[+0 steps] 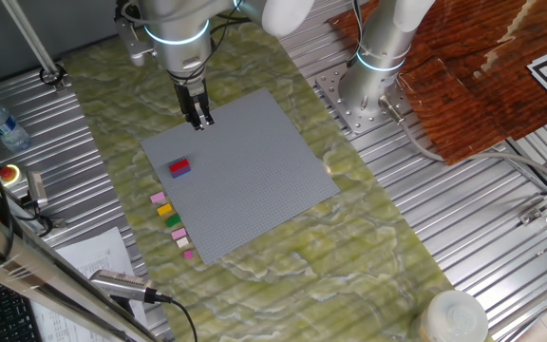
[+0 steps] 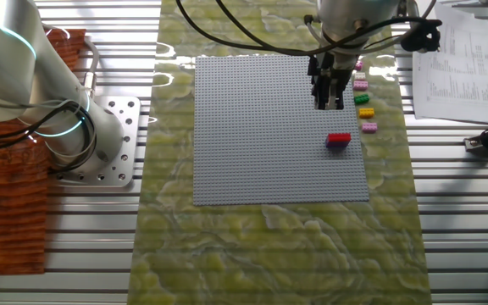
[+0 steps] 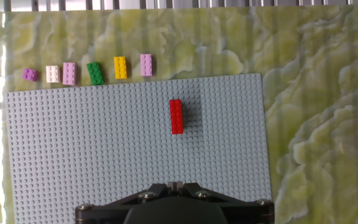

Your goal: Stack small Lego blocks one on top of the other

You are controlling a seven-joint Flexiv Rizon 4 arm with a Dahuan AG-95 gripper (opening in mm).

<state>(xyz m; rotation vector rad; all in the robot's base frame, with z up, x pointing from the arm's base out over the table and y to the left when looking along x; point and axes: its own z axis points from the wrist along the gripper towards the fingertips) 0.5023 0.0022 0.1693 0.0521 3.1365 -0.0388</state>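
where green marbled cloth (image 1: 283, 256) covers ribbed metal table (image 1: 463, 228), grey baseplate (image 1: 245, 180), red brick (image 1: 179, 167), hand (image 1: 200, 122) closed, empty

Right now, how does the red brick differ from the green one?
The red brick sits on the grey baseplate; the green brick lies off it on the mat, in a row with other small bricks. The red brick looks longer and narrower than the green brick. It appears to rest on a purple piece; the green brick lies alone. Both are untouched by the tool.
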